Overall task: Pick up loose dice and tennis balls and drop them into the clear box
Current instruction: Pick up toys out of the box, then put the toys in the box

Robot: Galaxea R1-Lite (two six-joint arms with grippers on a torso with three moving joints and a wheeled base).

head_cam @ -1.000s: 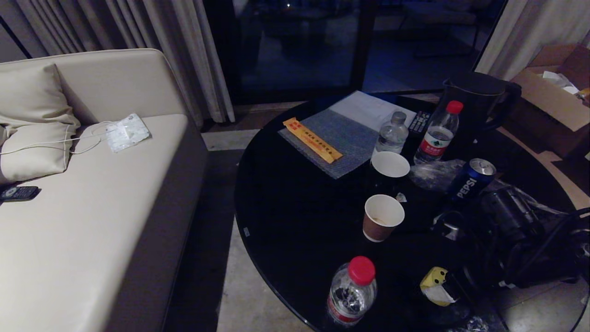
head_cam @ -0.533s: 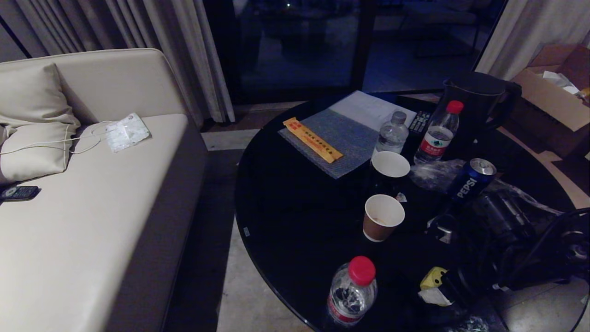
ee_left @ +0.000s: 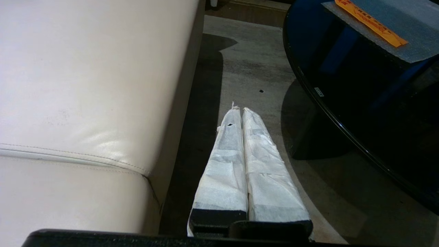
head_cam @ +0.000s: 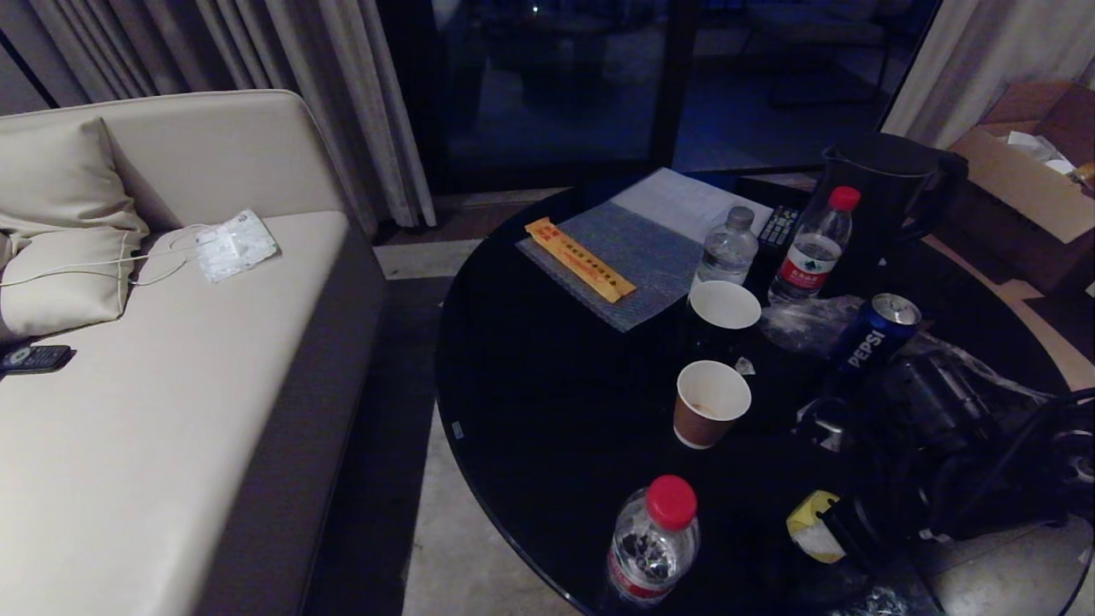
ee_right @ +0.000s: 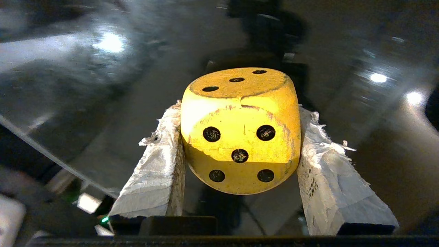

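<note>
A yellow die (ee_right: 240, 130) with black pips sits between the white-wrapped fingers (ee_right: 156, 171) of my right gripper (ee_right: 240, 111), which press on its two sides well above the black glass table. In the head view the yellow die (head_cam: 810, 506) shows at the table's near right edge, half covered by the right gripper (head_cam: 823, 530) and its dark arm. My left gripper (ee_left: 239, 109) is shut and empty, parked over the floor between sofa and table. The tennis balls and the clear box are out of view.
On the round black table (head_cam: 547, 402) stand two paper cups (head_cam: 710, 402), a red-capped bottle (head_cam: 654, 539) near the front edge, two more bottles (head_cam: 813, 244), a Pepsi can (head_cam: 874, 334), a black kettle (head_cam: 890, 192) and a bubble-wrap mat (head_cam: 637, 257). A beige sofa (head_cam: 171, 359) lies to the left.
The right gripper's fingers have closed in against the yellow die. The die has shifted slightly and tilted at the table's near right edge. The left arm has stayed still.
</note>
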